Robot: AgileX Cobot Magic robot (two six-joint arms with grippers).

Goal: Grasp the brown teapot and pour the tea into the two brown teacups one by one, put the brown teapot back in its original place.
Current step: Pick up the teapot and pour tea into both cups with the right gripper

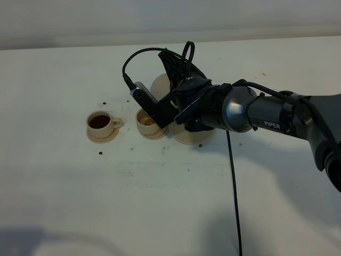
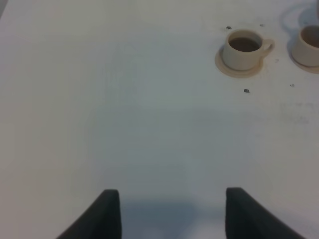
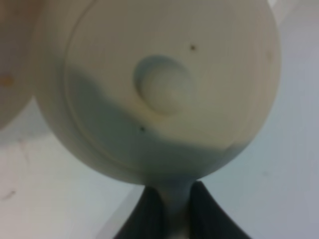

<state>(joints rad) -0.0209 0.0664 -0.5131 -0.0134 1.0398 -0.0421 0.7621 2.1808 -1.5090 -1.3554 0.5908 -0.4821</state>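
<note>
The brown teapot (image 3: 164,89) fills the right wrist view from above, its lid knob in the middle. Its loop handle (image 3: 175,204) sits pinched between my right gripper's (image 3: 175,196) fingers, so that gripper is shut on it. In the exterior view the teapot (image 1: 159,88) shows partly behind the right gripper (image 1: 169,101), just beyond the nearer teacup (image 1: 145,119). The other teacup (image 1: 101,122) stands further left, full of dark tea. The wide saucer (image 1: 193,138) lies bare under the right arm. My left gripper (image 2: 169,211) is open over bare table, with both teacups (image 2: 242,49) (image 2: 308,45) far ahead.
Each cup stands on its own small saucer (image 1: 109,136) (image 1: 155,134). The white table (image 1: 170,202) has a few dark specks near the cups. A black cable (image 1: 234,192) runs from the right arm toward the front edge.
</note>
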